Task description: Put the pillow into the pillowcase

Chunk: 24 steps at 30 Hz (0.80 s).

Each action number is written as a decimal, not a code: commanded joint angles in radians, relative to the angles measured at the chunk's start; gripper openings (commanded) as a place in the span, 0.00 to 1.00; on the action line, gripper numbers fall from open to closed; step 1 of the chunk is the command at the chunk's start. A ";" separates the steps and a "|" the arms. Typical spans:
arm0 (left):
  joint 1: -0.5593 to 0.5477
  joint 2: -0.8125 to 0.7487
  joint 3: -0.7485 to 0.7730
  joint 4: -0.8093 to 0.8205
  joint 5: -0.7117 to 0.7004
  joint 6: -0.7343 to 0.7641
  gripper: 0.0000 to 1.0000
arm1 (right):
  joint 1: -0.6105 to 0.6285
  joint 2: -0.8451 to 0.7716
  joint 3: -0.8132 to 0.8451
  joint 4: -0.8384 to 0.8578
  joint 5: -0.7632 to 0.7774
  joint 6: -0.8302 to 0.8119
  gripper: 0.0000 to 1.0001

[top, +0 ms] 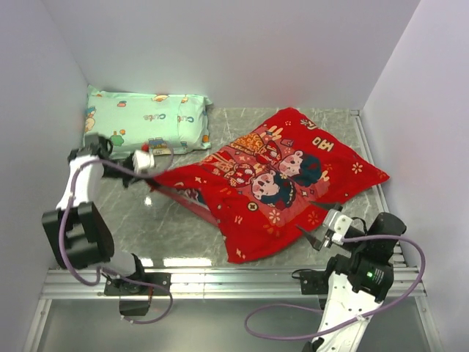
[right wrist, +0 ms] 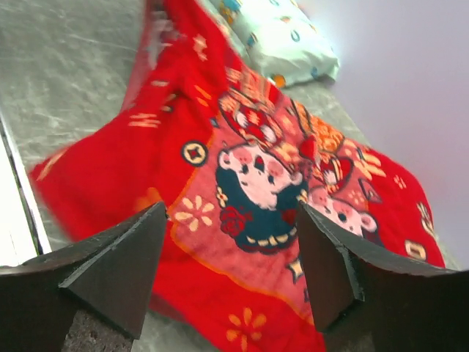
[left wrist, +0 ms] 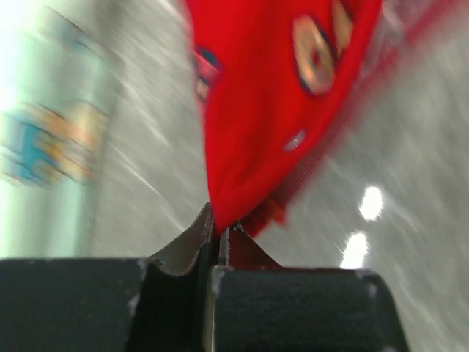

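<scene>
The red pillowcase (top: 278,176) lies printed face up across the middle and right of the table, lumpy and wrinkled. My left gripper (top: 149,169) is shut on its left corner and holds it stretched out to the left; in the left wrist view the red cloth (left wrist: 264,95) runs from between the closed fingertips of that gripper (left wrist: 220,226). My right gripper (top: 316,237) is open and empty, just off the pillowcase's front right edge; the right wrist view shows the gripper (right wrist: 231,220) above the print (right wrist: 256,183). The mint-green pillow shows in every view.
The mint-green pillow (top: 143,117) with cartoon prints lies at the back left against the wall, close behind my left gripper; it also shows in the left wrist view (left wrist: 44,132) and the right wrist view (right wrist: 282,37). White walls enclose the table on three sides. A metal rail (top: 220,275) runs along the front edge.
</scene>
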 commanded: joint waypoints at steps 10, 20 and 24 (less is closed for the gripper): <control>0.192 -0.037 0.061 -0.282 0.016 0.073 0.76 | 0.049 0.696 0.301 0.245 0.444 0.394 0.79; -0.650 -0.221 -0.187 0.409 -0.301 -0.848 0.89 | 0.259 1.047 0.484 0.312 0.756 0.495 0.79; -0.846 -0.112 -0.196 0.484 -0.421 -0.903 0.86 | 0.286 1.194 0.577 0.281 0.788 0.558 0.77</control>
